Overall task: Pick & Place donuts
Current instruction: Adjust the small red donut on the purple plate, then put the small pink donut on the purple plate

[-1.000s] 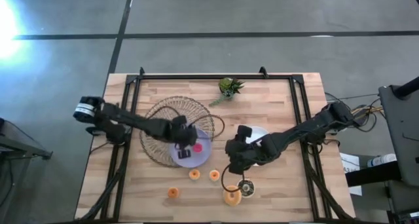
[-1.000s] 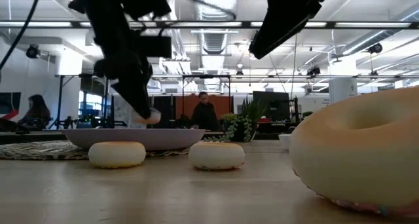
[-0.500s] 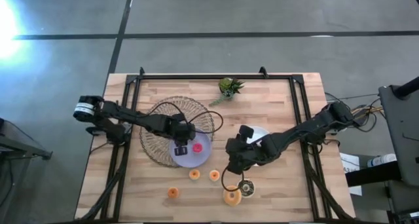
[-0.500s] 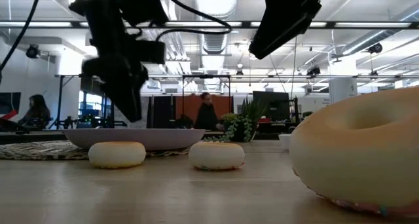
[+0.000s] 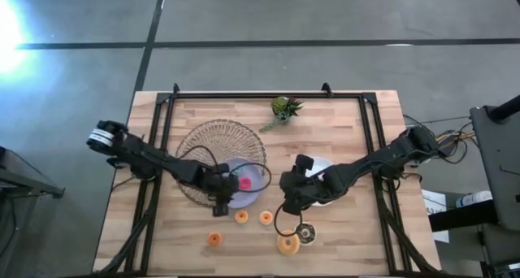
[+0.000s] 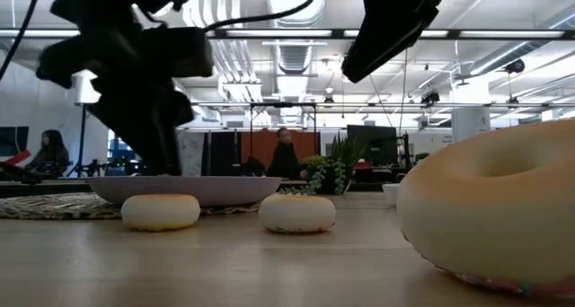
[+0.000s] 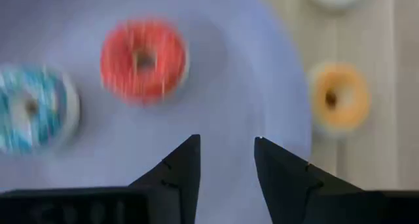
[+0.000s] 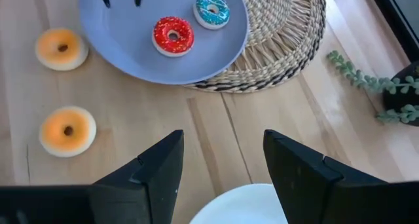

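Observation:
A red donut point(image 5: 244, 181) and a teal donut point(image 8: 211, 10) lie on the lilac plate point(image 5: 253, 174), which rests on a woven mat point(image 5: 213, 148). My left gripper point(image 5: 221, 195) hovers open over the plate's near edge; its fingers point(image 7: 178, 171) stand short of the red donut point(image 7: 144, 59) and touch nothing. Three small orange donuts point(image 5: 241, 217) point(image 5: 266, 218) point(image 5: 214, 239) lie on the wood nearer the front. A larger orange donut point(image 5: 287, 245) and a chocolate one point(image 5: 306, 233) sit front centre. My right gripper point(image 5: 286, 201) hangs open above the table with nothing between its fingers.
A white plate point(image 5: 322, 166) lies partly under my right arm. A small green plant point(image 5: 284, 109) stands at the far middle. In the low view a large pale donut point(image 6: 494, 208) fills the right foreground. Bare wood shows at the near left.
My left gripper has opened and the red donut still lies on the lilac plate beside the teal one. The gripper has then drawn back toward the table's near edge, off toward the plate's rim. My right arm has kept still.

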Controlling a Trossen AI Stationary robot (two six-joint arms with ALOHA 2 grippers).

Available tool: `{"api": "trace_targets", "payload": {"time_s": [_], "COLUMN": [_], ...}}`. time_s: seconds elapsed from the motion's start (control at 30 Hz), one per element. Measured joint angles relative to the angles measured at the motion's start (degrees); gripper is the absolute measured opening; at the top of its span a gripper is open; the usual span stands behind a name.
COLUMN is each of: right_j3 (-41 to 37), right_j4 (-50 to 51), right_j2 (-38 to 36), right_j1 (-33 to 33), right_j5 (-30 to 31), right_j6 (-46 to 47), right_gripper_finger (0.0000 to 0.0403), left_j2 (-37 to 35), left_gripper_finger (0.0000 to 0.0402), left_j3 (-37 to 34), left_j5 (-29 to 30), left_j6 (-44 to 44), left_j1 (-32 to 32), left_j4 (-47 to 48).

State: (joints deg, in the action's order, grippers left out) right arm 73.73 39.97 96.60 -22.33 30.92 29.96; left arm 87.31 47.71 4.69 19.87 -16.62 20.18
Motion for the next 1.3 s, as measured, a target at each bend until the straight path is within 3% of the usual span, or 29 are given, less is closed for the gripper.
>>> {"api": "trace_targets", "payload": {"time_s": [0.27, 0.53, 0.7, 0.9, 1.03, 1.1, 1.2, 1.3], "right_j3": [0.0, 0.0, 0.0, -0.7, -1.7, -2.4, -3.1, -3.3], "right_j4": [0.1, 0.1, 0.4, 0.5, 0.2, 0.0, -0.4, -0.5], "right_j2": [0.0, 0.0, 0.0, 0.0, 0.0, 0.0, 0.0, 0.0], "right_j1": [0.0, -0.2, -0.3, -0.3, -0.3, -0.3, -0.3, -0.3], "right_j5": [0.0, 0.1, 0.1, 0.1, -1.0, -1.2, -1.4, -3.4], "right_j6": [2.1, 5.5, 5.1, 2.5, 0.2, -0.4, -1.4, -3.0], "right_gripper_finger": [0.0203, 0.0203, 0.0203, 0.0203, 0.0203, 0.0203, 0.0203, 0.0203], "left_j2": [6.6, 6.4, 6.3, 0.8, -8.1, -9.4, -10.1, -8.8], "left_gripper_finger": [0.007, 0.0067, 0.0067, 0.0067, 0.0067, 0.0067, 0.0067, 0.0067], "left_j3": [3.6, 5.1, 5.2, 3.6, 3.9, 4.1, 4.9, 4.9], "left_j5": [1.5, 1.4, -2.8, -8.0, -9.1, -4.0, 7.1, 9.7], "left_j6": [-5.2, -10.4, -8.7, 1.5, 15.0, 19.5, 27.9, 35.3], "left_j1": [4.4, 10.1, 10.5, 2.2, -10.3, -16.7, -19.8, -23.7], "left_j4": [0.3, -4.2, 0.4, 11.7, 8.2, 9.4, 14.2, 9.6]}}
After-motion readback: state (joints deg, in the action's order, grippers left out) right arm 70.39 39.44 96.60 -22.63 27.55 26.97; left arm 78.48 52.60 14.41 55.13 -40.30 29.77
